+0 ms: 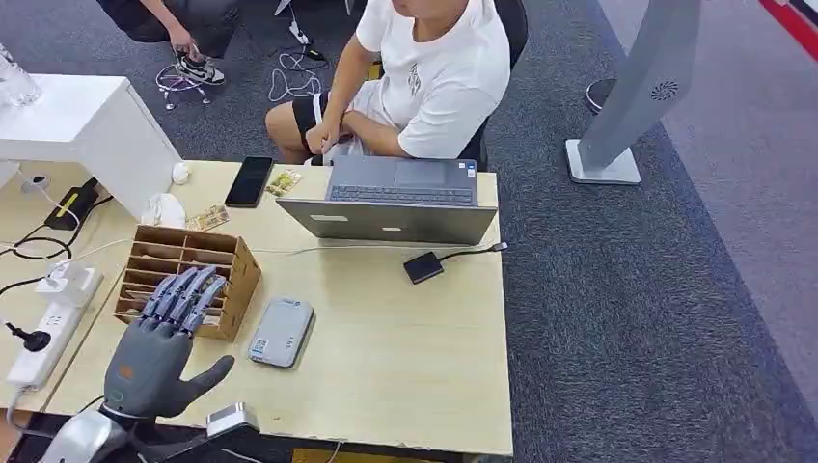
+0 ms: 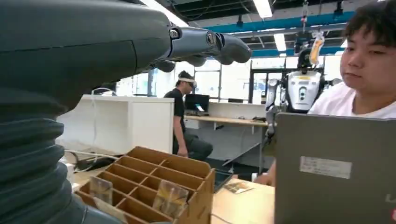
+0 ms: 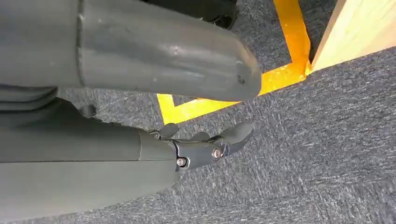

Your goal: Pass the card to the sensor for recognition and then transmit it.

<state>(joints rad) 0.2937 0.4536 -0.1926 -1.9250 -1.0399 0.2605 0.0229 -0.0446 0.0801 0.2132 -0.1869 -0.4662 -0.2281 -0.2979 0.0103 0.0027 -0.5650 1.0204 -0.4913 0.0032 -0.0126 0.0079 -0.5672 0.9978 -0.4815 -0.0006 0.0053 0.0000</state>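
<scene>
A wooden slotted card box [image 1: 217, 260] stands at the table's left. My left hand [image 1: 159, 349] hovers at its near edge, fingers stretched out over the slots, thumb apart, holding nothing. In the left wrist view the hand [image 2: 116, 42] is above the box [image 2: 159, 172], where cards in clear sleeves [image 2: 170, 198] stand upright in the near slots. The grey flat sensor [image 1: 281, 331] lies on the table just right of the box. My right hand [image 3: 154, 154] hangs beside the table over dark carpet, fingers apart and holding nothing.
A person sits behind an open laptop [image 1: 395, 198] at the far edge. A black phone [image 1: 250, 180], loose cards [image 1: 207, 218] and a small black box on a cable [image 1: 422, 266] lie nearby. A power strip [image 1: 43, 338] sits at the left. Yellow floor tape [image 3: 280, 70] runs beside the table.
</scene>
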